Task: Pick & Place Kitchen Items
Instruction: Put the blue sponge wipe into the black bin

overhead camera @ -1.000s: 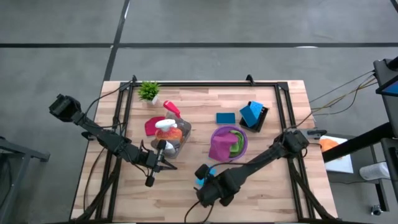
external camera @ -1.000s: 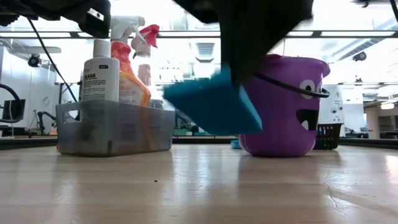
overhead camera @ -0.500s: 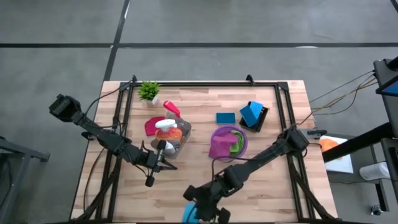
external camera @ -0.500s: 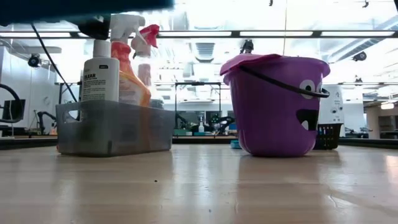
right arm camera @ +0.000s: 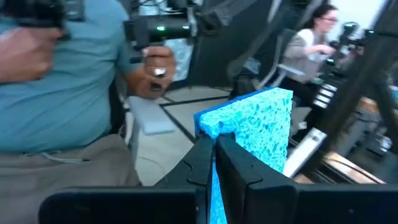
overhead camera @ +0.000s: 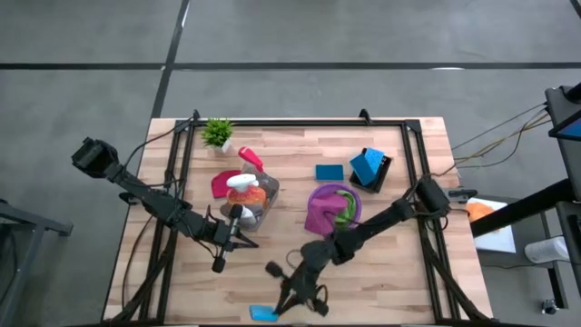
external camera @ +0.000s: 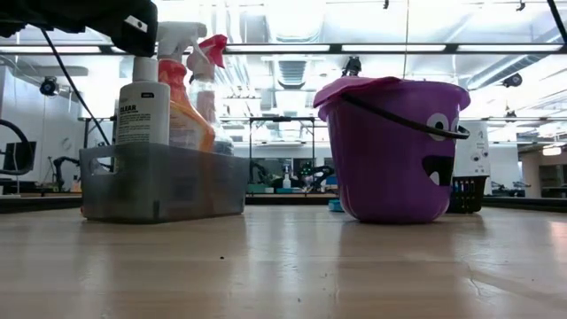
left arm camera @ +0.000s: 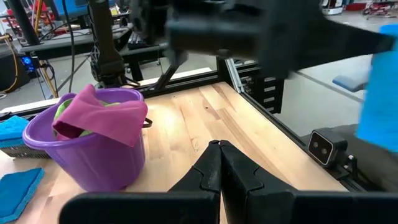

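My right gripper [overhead camera: 275, 305] is shut on a blue sponge [overhead camera: 263, 312] at the table's near edge; the sponge also shows in the right wrist view [right arm camera: 249, 124] and the left wrist view [left arm camera: 379, 93]. My left gripper [overhead camera: 247, 242] is shut and empty beside the grey bin [overhead camera: 259, 211], and its shut fingers show in its own wrist view [left arm camera: 220, 149]. The bin holds an orange spray bottle [external camera: 182, 106] and a white bottle [external camera: 142, 106]. A purple bucket [overhead camera: 354, 218] holds a magenta cloth [overhead camera: 320, 216] and a green cloth [overhead camera: 343, 205]; the magenta cloth hangs over its rim. My right gripper pinches the sponge's edge [right arm camera: 219, 132] between its two fingers. The sponge stands out past the fingertips, lifted clear of the table, at the near edge.
A second blue sponge [overhead camera: 329, 172] lies flat on the table behind the bucket. A black basket [overhead camera: 381, 173] holds another blue sponge [overhead camera: 366, 164]. A potted plant [overhead camera: 216, 132] stands at the far left, a red cloth [overhead camera: 221, 184] by the bin. A person [right arm camera: 68, 81] stands beyond the near edge.
My right gripper has carried the blue sponge from the table's middle toward the near edge and upward, out of the low view, turning outward past the edge. The sponge stays in its fingers, clear of the table.
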Motion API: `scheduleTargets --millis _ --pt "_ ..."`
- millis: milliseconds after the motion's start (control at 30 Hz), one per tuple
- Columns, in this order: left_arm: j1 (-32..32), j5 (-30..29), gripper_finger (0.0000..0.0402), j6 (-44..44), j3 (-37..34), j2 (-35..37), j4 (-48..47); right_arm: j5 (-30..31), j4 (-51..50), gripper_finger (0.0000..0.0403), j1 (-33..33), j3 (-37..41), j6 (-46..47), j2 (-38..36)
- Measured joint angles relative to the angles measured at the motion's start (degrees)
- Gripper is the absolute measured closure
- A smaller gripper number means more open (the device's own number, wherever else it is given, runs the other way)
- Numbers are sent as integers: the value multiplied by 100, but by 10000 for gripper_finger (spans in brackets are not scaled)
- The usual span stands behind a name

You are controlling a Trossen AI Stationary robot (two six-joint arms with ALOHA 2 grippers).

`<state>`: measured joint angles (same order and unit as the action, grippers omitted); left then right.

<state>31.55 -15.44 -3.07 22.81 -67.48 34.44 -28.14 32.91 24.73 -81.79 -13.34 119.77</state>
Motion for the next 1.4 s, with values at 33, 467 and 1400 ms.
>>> scheduleTargets --millis 33,467,1400 --pt "0 0 401 -2 0 0 0 44 129 385 -32 190 65 -93" --pt "0 2 401 -5 0 0 -7 2962 324 385 189 3006 -75 -3151" --pt "0 2 401 15 0 0 7 10052 -3265 385 -205 4377 1158 -7514"
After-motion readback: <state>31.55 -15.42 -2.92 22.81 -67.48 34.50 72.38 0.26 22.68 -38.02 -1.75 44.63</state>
